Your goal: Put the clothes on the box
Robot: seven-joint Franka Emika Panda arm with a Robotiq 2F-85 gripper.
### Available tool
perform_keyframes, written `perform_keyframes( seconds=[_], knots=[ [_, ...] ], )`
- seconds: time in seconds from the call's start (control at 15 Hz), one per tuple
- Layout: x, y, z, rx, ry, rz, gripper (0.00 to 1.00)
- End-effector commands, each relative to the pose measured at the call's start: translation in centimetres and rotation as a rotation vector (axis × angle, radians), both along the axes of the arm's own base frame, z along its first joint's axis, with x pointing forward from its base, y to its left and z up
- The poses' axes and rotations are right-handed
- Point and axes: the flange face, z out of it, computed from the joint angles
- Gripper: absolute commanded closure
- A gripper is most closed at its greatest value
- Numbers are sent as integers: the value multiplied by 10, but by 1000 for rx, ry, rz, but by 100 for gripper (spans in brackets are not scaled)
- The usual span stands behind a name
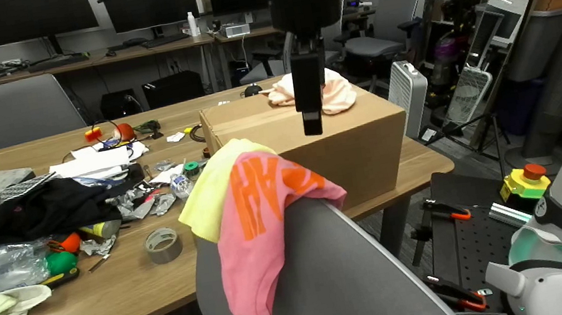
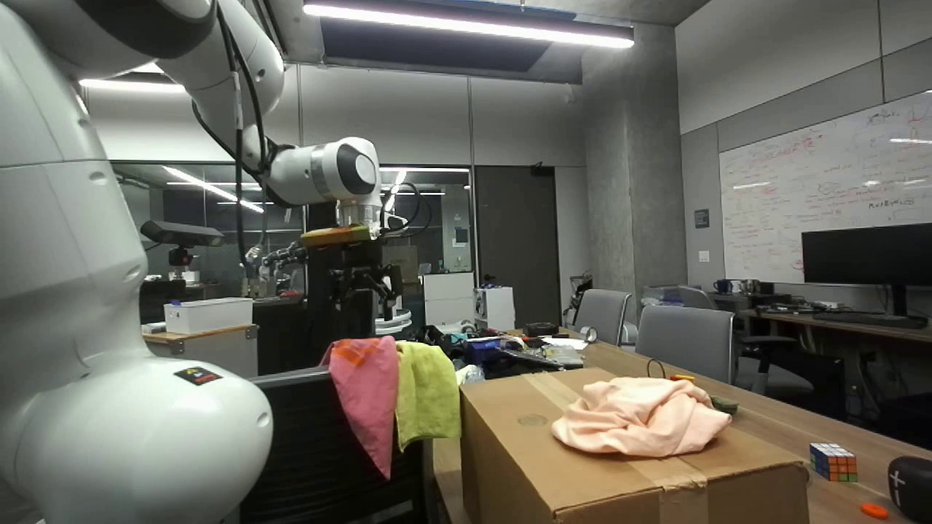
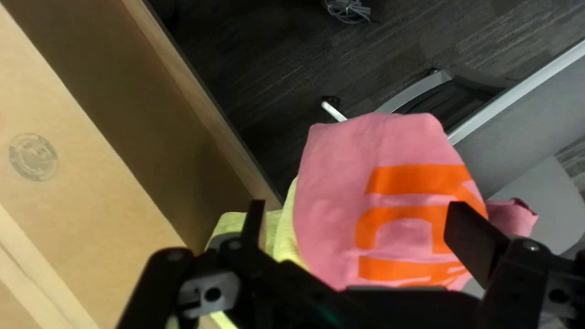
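A long wooden table (image 1: pixel 132 285) is partly strewn with clutter (image 1: pixel 136 203), and a white robot arm (image 2: pixel 58 240) reaches out near it. A grey chair (image 1: pixel 350 276) stands right beside the table. On the table sits a cardboard box (image 1: pixel 361 167), with a strip of tape (image 2: pixel 683 502) running over its top and down one side. The pink cloth (image 1: pixel 263 222), printed with orange lettering (image 3: pixel 411 178), is draped over the chair's back; the yellow cloth (image 1: pixel 210 191) hangs there too, partly covered by the pink one in an exterior view. The peach cloth (image 2: pixel 644 418) lies crumpled on top of the box. The gripper (image 3: pixel 355 221) points down above the chair's back, its fingers (image 3: pixel 475 242) spread well apart. In the wrist view the pink cloth shows between and below them, and in both exterior views a gap separates the gripper from the draped cloths. A grey roll of tape (image 1: pixel 165 252) lies on the table, and a puzzle cube (image 2: pixel 834 463) rests near the box.
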Motion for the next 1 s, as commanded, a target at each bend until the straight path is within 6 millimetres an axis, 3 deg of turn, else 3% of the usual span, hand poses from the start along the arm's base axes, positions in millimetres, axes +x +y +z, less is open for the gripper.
perform_keyframes(
  seconds=[0.0,0.53,0.93],
  knots=[
    [9,28,-8,30,19,156,0],
    [20,61,-37,61,-18,236,0],
    [27,68,-57,63,-31,217,0]
  ],
)
